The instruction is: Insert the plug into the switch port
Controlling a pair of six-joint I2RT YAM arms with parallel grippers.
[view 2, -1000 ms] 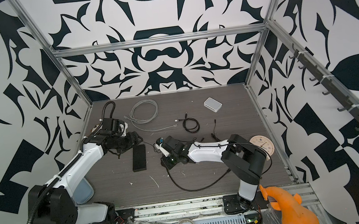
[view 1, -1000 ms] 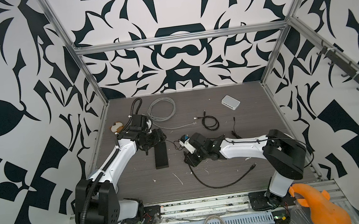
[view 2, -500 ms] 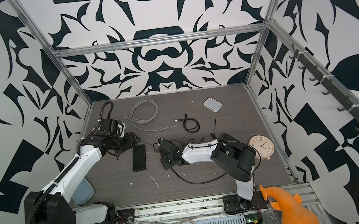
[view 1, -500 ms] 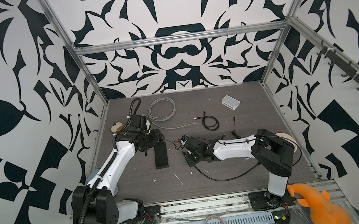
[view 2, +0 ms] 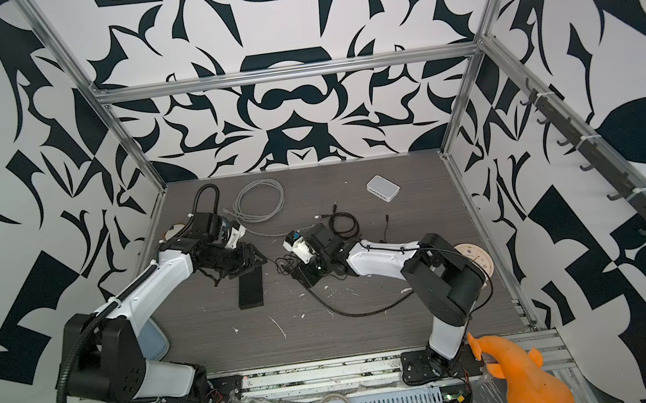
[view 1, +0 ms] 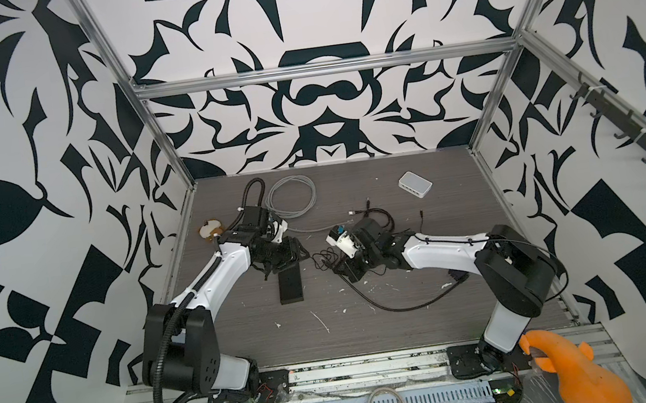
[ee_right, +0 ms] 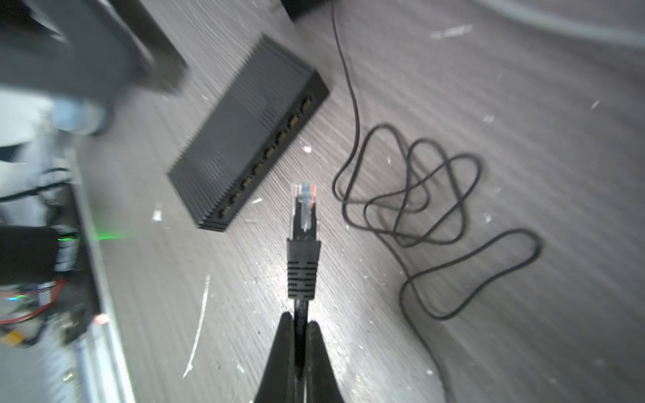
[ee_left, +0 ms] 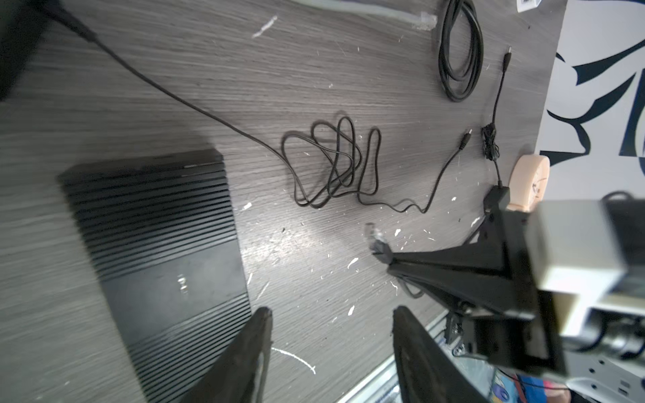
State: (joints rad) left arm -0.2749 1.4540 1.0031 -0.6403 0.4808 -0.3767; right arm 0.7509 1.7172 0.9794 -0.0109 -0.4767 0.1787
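Plug: one clear-tipped plug (ee_right: pixel 303 206) is sticking out ahead of the right gripper (ee_right: pixel 296 322), near the switch's ported side. It is not touching the switch and is not yet sitting in any port.
Switch: one black ribbed switch (ee_right: pixel 251 139) is lying flat on the worktop, showing a row of eight ports along one long side.
Right gripper: it is pinching tight on the black network cable (ee_right: pixel 301 306) just behind the plug's boot.
Left gripper: the left gripper (ee_left: pixel 331 328) is hovering by the switch's end nearer the back wall, its jaws standing apart with nothing between them.
Around: one thin black lead (ee_right: pixel 412 195) is lying in tangled loops beyond the plug from the switch. One grey cable coil (view 1: pixel 313 195), one black cable coil (ee_left: pixel 445 73) and one small white box (view 1: pixel 415 184) are lying further back than the switch.
Worktop: the dark wood-grain worktop (view 1: pixel 370 330) is carrying scattered white flecks.
Room: black-and-white patterned walls are enclosing it.
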